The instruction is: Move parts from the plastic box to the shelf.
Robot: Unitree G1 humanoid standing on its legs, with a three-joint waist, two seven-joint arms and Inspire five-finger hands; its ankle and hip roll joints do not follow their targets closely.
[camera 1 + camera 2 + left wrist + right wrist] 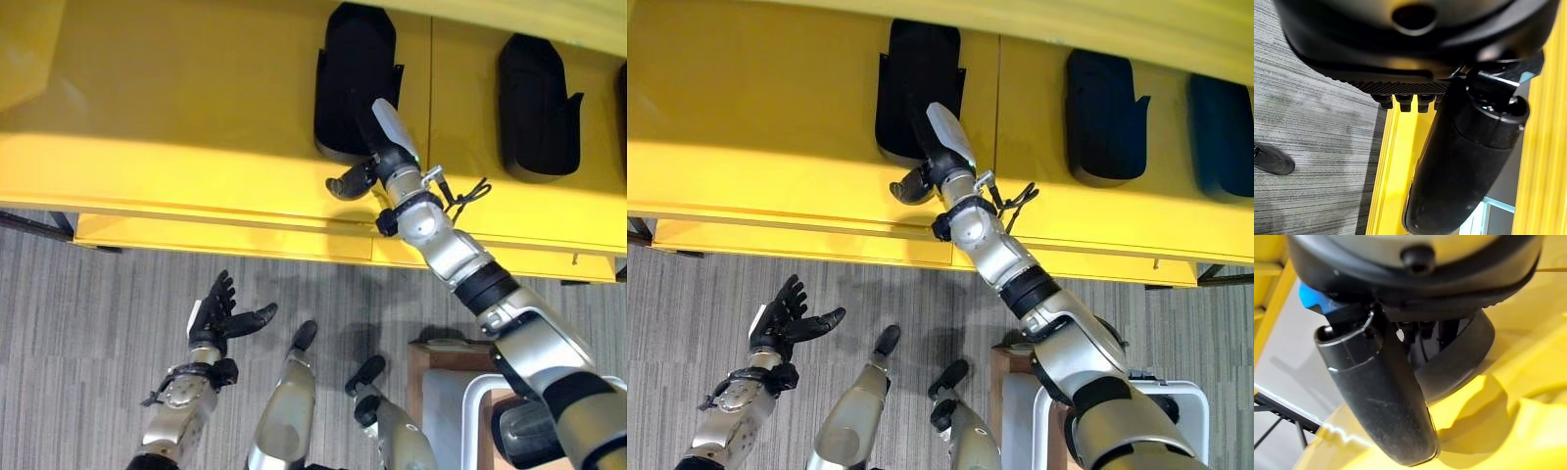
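Observation:
A black moulded part (353,73) lies on the yellow shelf (176,117). My right hand (390,137) reaches up onto the near end of this part. Its fingers lie straight along the part and its thumb (345,183) sticks out to the side, clear of it. In the right wrist view the thumb (1381,396) is straight, and the part's rounded black end (1464,357) rests on the yellow surface past it. The pale plastic box (1185,392) stands at the lower right, with a dark part (524,431) inside. My left hand (217,311) hangs open over the floor, holding nothing.
Two more black parts (1104,117) (1223,137) lie further right on the shelf. The shelf's left half is bare yellow. A wooden stand (423,364) sits beside the box. Grey striped floor (88,323) runs below the shelf's front edge.

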